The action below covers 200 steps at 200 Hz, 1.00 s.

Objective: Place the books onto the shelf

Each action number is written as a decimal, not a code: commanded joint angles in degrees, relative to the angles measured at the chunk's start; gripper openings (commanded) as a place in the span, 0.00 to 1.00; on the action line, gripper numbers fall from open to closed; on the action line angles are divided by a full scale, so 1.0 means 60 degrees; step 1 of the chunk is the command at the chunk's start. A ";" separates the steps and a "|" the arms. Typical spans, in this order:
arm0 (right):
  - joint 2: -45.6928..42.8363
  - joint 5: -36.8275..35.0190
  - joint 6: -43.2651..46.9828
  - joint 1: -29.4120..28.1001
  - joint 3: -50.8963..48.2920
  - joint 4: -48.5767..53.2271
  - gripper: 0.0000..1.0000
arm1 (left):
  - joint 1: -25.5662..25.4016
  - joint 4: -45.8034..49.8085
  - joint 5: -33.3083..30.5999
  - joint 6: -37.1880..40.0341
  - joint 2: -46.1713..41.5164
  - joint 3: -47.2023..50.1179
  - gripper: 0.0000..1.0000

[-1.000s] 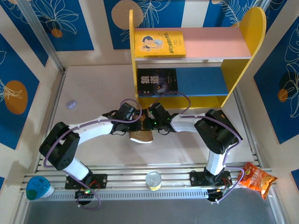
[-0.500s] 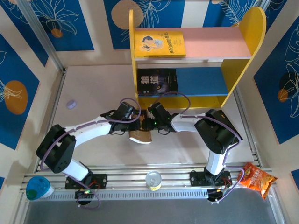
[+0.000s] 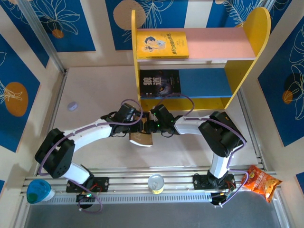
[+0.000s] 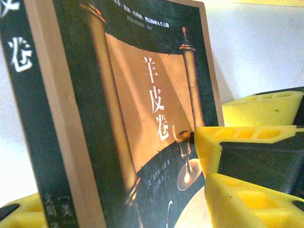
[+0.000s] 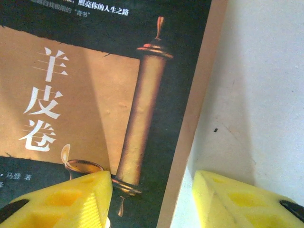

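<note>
While it's tilted, scroll book (image 5: 85,95) has open bench (image 3: 95,109) around.
Tan edge inside the open right hand (image 5: 152,190); left hand (image 3: 135,124), can't tell.

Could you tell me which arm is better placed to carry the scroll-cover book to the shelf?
Probably left: the book stands between the fingers of the left gripper, spine-on. The right gripper faces its cover flat, one finger over table.
</note>
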<state>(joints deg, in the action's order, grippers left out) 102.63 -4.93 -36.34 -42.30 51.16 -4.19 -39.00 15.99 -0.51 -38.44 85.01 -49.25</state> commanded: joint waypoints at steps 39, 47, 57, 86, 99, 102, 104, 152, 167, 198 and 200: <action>-0.0101 0.0045 0.0021 0.0230 -0.0801 0.1581 0.56 | 0.0050 0.0046 -0.0079 0.0220 -0.0351 -0.0129 0.53; -0.0149 0.0045 0.0020 0.0260 -0.0820 0.1591 0.56 | 0.0070 0.0071 -0.0083 0.0222 -0.0380 -0.0126 0.52; -0.0181 0.0038 0.0021 0.0291 -0.0846 0.1577 0.56 | 0.0070 0.0075 -0.0105 0.0230 -0.0413 -0.0097 0.51; -0.0267 0.0046 0.0021 0.0356 -0.0885 0.1591 0.56 | 0.0099 0.0089 -0.0134 0.0243 -0.0458 -0.0067 0.48; -0.0310 0.0058 0.0029 0.0386 -0.0885 0.1611 0.56 | 0.0113 0.0098 -0.0145 0.0252 -0.0461 -0.0051 0.47; -0.0313 0.0054 0.0035 0.0400 -0.0897 0.1621 0.56 | 0.0107 0.0090 -0.0152 0.0246 -0.0466 -0.0052 0.46; -0.0328 0.0047 0.0035 0.0408 -0.0895 0.1632 0.56 | 0.0112 0.0093 -0.0157 0.0241 -0.0471 -0.0042 0.46; -0.0579 0.0146 0.0035 0.0513 -0.0977 0.1627 0.57 | 0.0128 -0.0025 -0.0130 0.0253 -0.0354 0.0009 0.38; -0.0655 0.0183 0.0028 0.0542 -0.1007 0.1617 0.57 | 0.0129 -0.0115 -0.0148 0.0268 -0.0322 0.0060 0.35; -0.0868 0.0337 0.0021 0.0619 -0.1040 0.1591 0.57 | 0.0133 -0.0306 -0.0107 0.0288 -0.0288 0.0121 0.25; -0.0891 0.0342 0.0021 0.0620 -0.1029 0.1591 0.57 | 0.0133 -0.0310 -0.0098 0.0306 -0.0283 0.0123 0.25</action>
<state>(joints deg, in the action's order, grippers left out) 98.26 -2.55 -36.34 -39.48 47.22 -2.59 -38.61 15.68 -0.99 -37.63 83.64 -48.95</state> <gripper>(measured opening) 0.573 0.275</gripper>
